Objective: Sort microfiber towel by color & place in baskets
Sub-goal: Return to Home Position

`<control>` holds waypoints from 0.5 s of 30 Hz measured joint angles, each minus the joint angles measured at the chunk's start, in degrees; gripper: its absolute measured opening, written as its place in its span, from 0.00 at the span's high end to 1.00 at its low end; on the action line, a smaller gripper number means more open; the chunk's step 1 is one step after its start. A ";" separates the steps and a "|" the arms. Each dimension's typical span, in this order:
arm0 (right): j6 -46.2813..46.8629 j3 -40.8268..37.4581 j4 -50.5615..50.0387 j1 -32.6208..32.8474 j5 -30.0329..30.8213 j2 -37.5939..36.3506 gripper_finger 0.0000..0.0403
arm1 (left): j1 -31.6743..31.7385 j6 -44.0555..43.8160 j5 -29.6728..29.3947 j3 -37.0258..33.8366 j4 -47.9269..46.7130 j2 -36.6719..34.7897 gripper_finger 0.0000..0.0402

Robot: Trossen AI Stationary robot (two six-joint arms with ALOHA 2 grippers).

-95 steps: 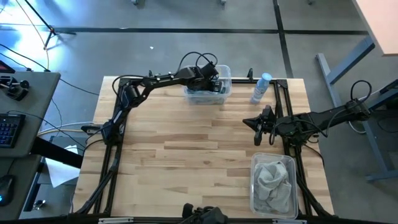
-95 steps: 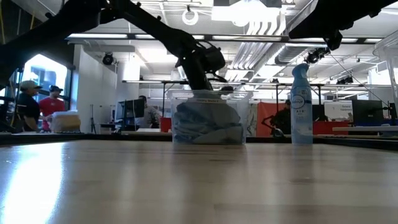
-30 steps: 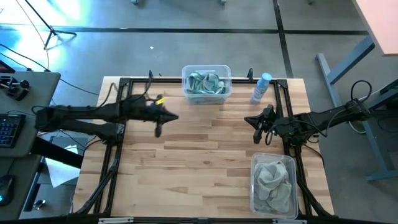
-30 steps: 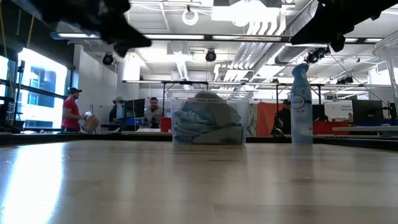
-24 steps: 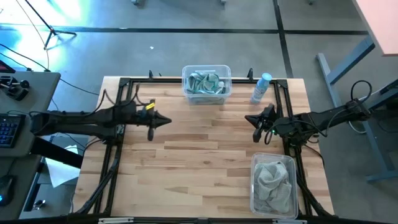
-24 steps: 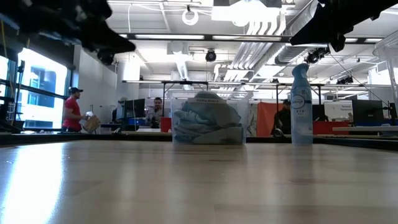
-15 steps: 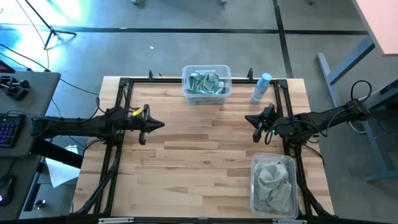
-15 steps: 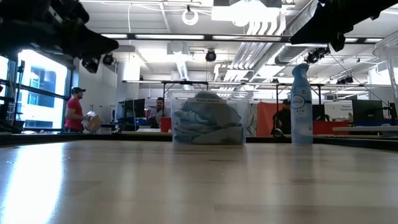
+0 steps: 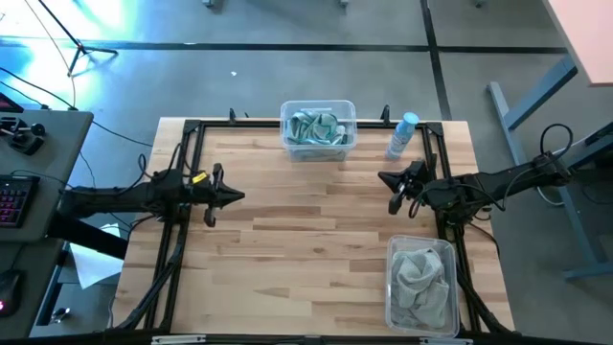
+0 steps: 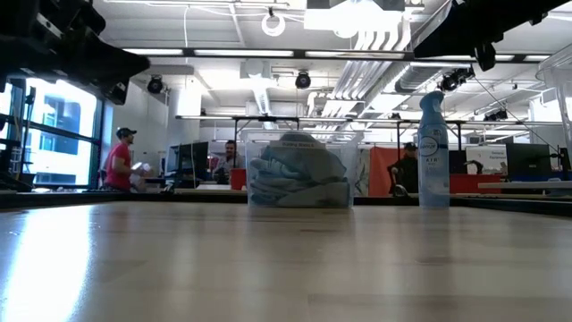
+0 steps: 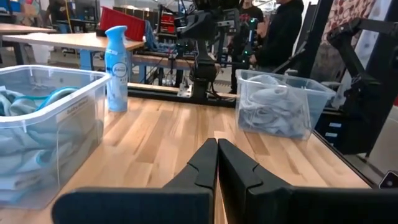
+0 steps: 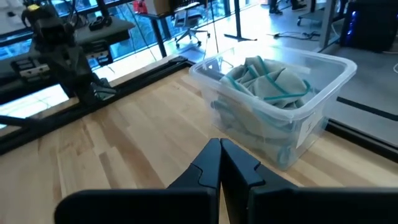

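Note:
A clear basket [image 9: 318, 130] at the table's far edge holds teal-blue towels [image 12: 268, 82]; it also shows in the low view [image 10: 299, 172] and the left wrist view [image 11: 43, 124]. A second clear basket [image 9: 421, 284] at the near right holds light grey towels [image 11: 270, 115]. My left gripper [image 9: 236, 195] is shut and empty above the table's left side. My right gripper [image 9: 384, 180] is shut and empty above the table's right side.
A white-blue spray bottle [image 9: 401, 136] stands at the far right, next to the teal basket. A black metal frame [image 9: 182, 192] runs along the table's sides. People stand in the room beyond the table [image 10: 121, 161]. Bare wood lies between the grippers.
My left gripper has drawn back toward the table's left edge and closed; it is now shut and empty. My right arm has kept still.

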 joint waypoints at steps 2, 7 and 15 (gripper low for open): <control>0.15 0.00 0.11 0.00 0.41 0.01 1.00 | 0.00 0.05 0.00 0.00 -1.40 -1.63 1.00; 1.64 0.00 0.11 0.00 1.46 0.00 1.00 | 0.00 1.62 0.45 0.00 -4.10 -5.67 1.00; 1.66 0.00 0.11 0.00 2.32 0.00 1.00 | 0.00 2.90 0.57 -0.04 -8.04 -11.07 1.00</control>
